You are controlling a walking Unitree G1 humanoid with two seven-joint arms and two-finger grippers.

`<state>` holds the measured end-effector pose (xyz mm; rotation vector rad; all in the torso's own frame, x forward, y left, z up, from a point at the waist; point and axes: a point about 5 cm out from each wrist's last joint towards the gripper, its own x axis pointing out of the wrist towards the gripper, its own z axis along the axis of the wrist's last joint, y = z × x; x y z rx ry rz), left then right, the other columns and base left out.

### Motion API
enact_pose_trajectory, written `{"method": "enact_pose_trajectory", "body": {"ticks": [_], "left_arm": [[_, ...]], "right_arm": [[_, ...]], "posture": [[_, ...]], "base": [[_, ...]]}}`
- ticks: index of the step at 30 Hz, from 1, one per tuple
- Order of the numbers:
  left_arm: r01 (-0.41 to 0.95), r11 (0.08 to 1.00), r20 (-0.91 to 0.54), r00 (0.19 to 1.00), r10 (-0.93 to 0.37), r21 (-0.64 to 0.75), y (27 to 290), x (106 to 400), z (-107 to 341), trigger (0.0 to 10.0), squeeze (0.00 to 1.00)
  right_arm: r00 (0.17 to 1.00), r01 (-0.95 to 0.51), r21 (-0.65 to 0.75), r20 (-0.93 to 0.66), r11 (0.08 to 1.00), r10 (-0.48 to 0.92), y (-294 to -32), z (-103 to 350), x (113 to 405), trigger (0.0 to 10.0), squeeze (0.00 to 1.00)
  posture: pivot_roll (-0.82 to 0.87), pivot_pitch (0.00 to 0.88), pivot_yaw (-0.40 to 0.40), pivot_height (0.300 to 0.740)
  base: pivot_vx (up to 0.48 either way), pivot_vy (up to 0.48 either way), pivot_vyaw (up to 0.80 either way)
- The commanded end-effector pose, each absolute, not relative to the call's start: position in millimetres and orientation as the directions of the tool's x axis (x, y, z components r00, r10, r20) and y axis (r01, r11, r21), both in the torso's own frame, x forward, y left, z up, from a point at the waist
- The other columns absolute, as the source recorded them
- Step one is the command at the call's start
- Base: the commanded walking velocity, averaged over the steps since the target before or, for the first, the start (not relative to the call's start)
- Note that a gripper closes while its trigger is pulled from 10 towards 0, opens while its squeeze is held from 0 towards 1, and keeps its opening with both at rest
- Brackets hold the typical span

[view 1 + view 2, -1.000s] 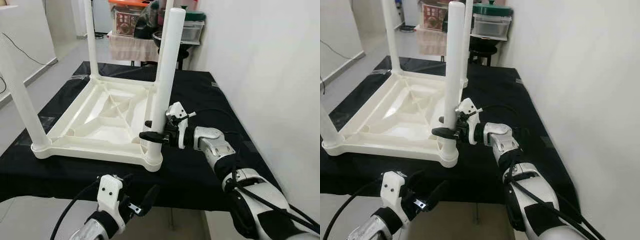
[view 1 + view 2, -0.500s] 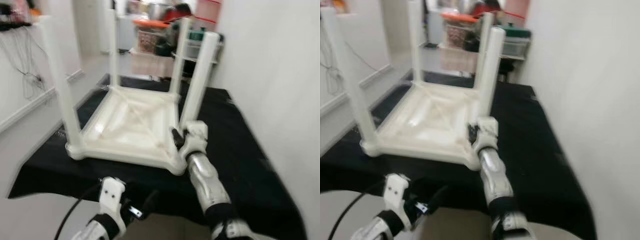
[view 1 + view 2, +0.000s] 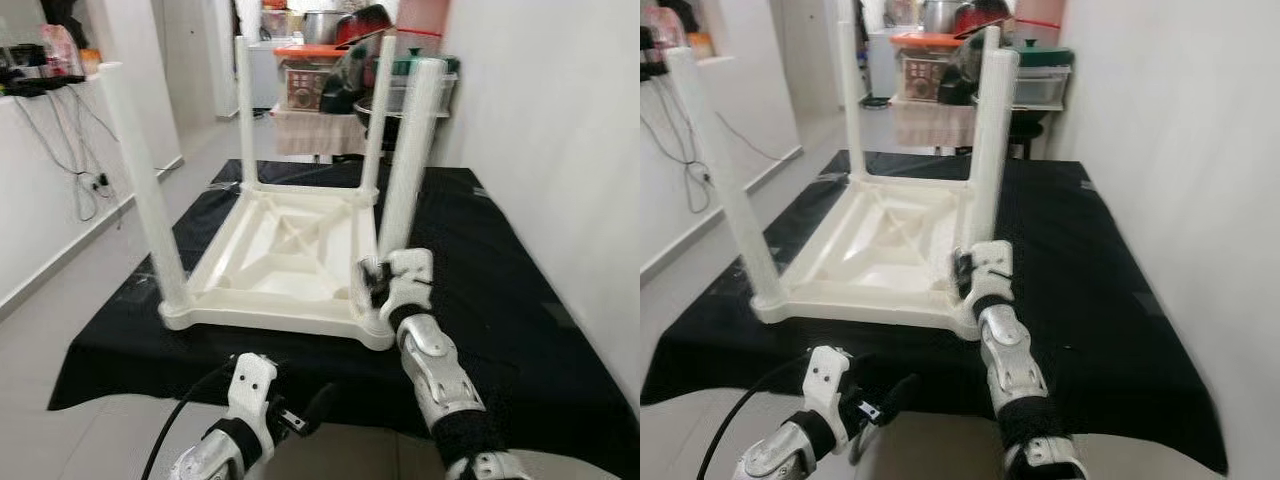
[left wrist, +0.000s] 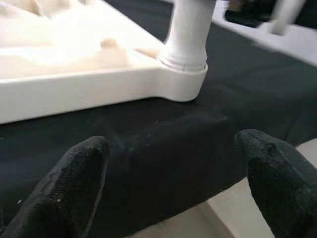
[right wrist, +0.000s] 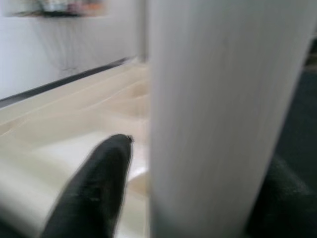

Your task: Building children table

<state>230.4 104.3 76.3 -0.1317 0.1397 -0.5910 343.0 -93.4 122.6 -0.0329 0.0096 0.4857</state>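
Children's table (image 3: 285, 250), inverted on black-covered table (image 3: 520, 290): four legs fitted; right gripper (image 3: 378, 285) open around 5-o'clock leg (image 3: 405, 160); left gripper (image 3: 300, 412) spread, idle.

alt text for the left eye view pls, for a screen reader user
The right gripper is open around the near right leg of a white plastic children's table lying upside down on a black cloth, all four legs pointing up. The left gripper hovers open below the cloth's front edge.
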Motion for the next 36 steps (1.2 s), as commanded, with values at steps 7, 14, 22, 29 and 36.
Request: {"method": "enact_pose_trajectory", "body": {"ticks": [7,14,22,29,36], "left_arm": [[0.579,0.809,-0.109,0.802,-0.587,-0.102,99,236,72,10.0,0.0],[0.565,0.821,-0.098,0.815,-0.571,-0.087,101,238,69,10.0,0.0],[0.55,0.832,-0.086,0.828,-0.555,-0.074,104,236,68,10.0,0.0],[0.563,0.823,-0.086,0.818,-0.568,-0.083,100,235,67,10.0,0.0],[0.567,0.818,-0.081,0.815,-0.574,-0.097,103,234,66,10.0,0.0]], "right_arm": [[0.485,-0.86,-0.225,-0.09,0.457,0.87,-89,156,352,10.0,0.0],[0.298,-0.951,-0.123,-0.134,0.283,0.945,-97,170,360,7.5,0.0],[0.181,-0.983,-0.024,-0.116,0.179,0.977,-101,163,355,0.0,0.0],[0.294,-0.955,-0.054,-0.063,0.291,0.954,-112,149,350,0.0,0.0],[0.972,-0.188,-0.042,-0.152,0.981,0.179,-127,89,342,0.0,0.0]], "posture": [[0.04,0.0,-0.025,0.74],[0.08,0.0,-0.055,0.74],[0.09,0.0,-0.055,0.74],[0.06,0.0,-0.036,0.74],[0.02,0.0,-0.014,0.74]], "base": [[0.0,0.0,0.0],[0.0,0.0,0.0],[0.0,0.0,0.0],[0.0,0.0,0.0],[0.0,0.0,0.0]]}}
